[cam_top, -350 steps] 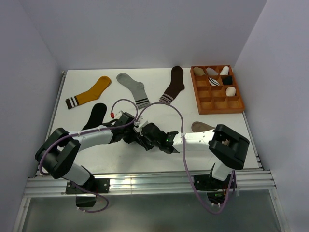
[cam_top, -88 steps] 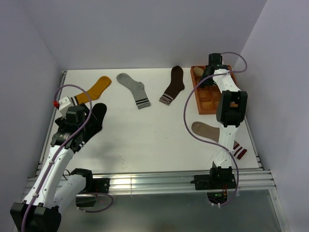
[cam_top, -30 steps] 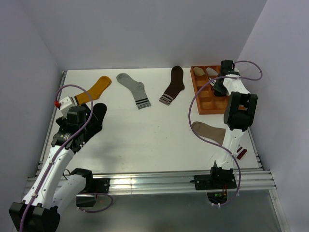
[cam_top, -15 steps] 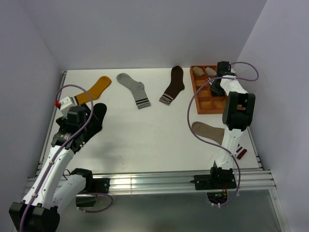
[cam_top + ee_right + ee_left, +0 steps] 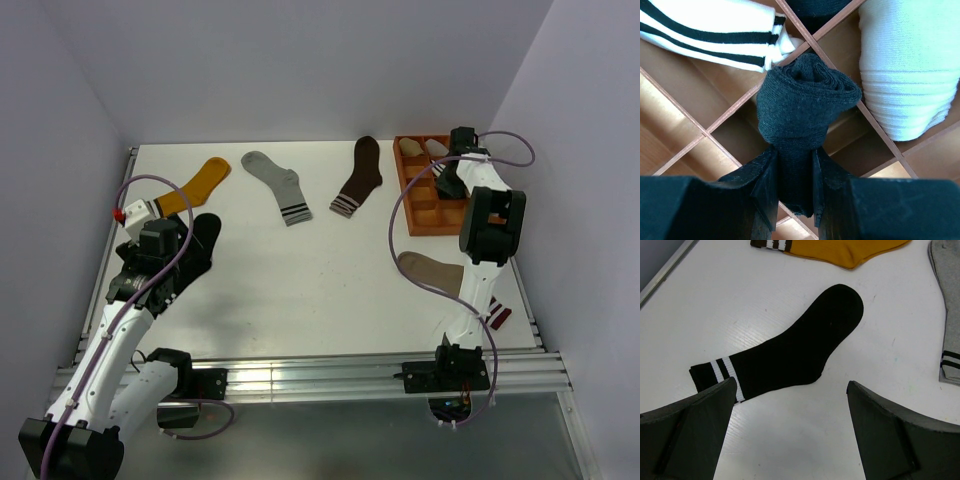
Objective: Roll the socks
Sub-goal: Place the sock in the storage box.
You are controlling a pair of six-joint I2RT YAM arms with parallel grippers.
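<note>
Right wrist view: the right fingers (image 5: 765,187) are pinching a charcoal roll (image 5: 807,97) by its lower end, standing partly closed with the fabric filling the gap between them. The roll is hanging over an empty cell in the tray (image 5: 730,112), with a white black-striped roll at upper left of the frame and a plain white roll at upper right. Whether it is touching the wood cannot be told.

Top view: the tray (image 5: 450,228) is sitting at upper right of the desk (image 5: 300,270), and the right arm is reaching over it.

Left wrist view: the left fingers (image 5: 710,410) are spread wide and holding nothing, hovering above the striped sock (image 5: 790,357), which is lying flat at mid-left of the top view. The taupe sock (image 5: 425,268) is lying flat at lower right, beside the right arm.

Step in hand: stowing 1 finished roll, with 5 socks flat and unrolled. The next move is likely calling for releasing the roll into the free cell beneath it; dropping it on a divider is risking a tip into a filled cell.
</note>
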